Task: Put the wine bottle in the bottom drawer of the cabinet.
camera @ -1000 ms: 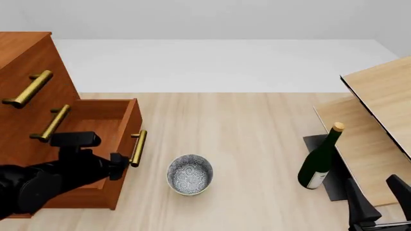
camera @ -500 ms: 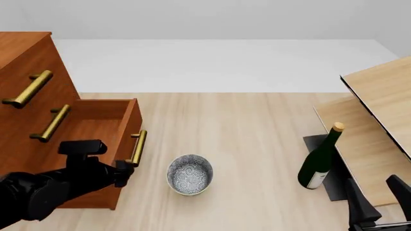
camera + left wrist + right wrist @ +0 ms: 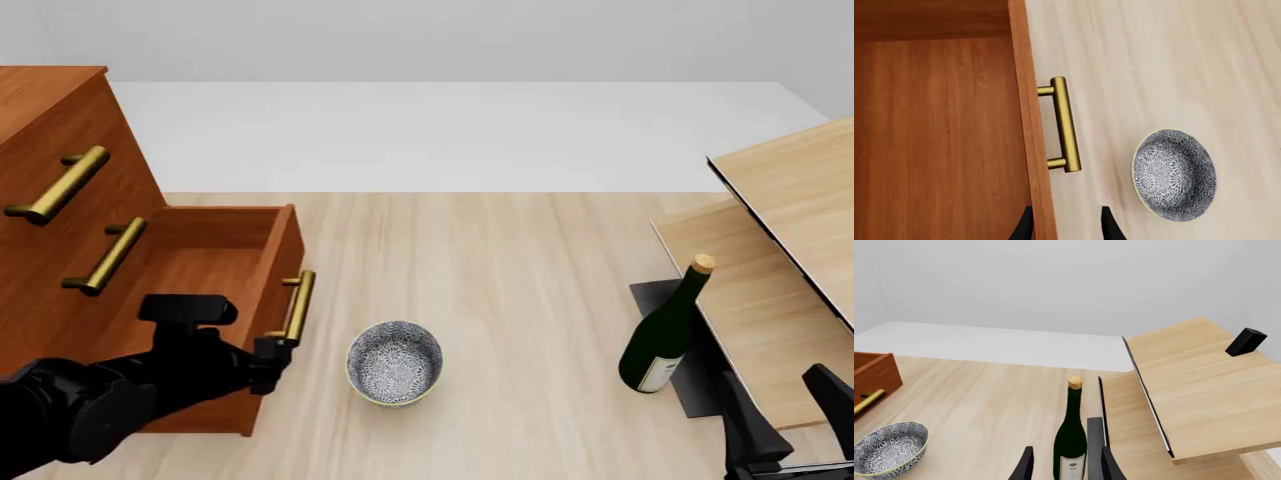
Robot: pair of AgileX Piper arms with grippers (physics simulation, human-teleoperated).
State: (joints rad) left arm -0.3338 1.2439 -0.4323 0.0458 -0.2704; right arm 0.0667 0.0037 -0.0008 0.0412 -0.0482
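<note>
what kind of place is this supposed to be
Probably a simulated home tabletop scene, not a real room: a wooden cabinet with brass handles, a wine bottle and a patterned bowl sit on a pale table against blank white surroundings.

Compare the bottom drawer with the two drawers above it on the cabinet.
The bottom drawer is pulled out, its bare wooden inside showing; the two upper drawers sit shut, flush in the cabinet. The left gripper is at the bottom drawer's front, beside its handle; nothing touches the upper handles. All share reddish-brown wood and brass bar handles.
</note>
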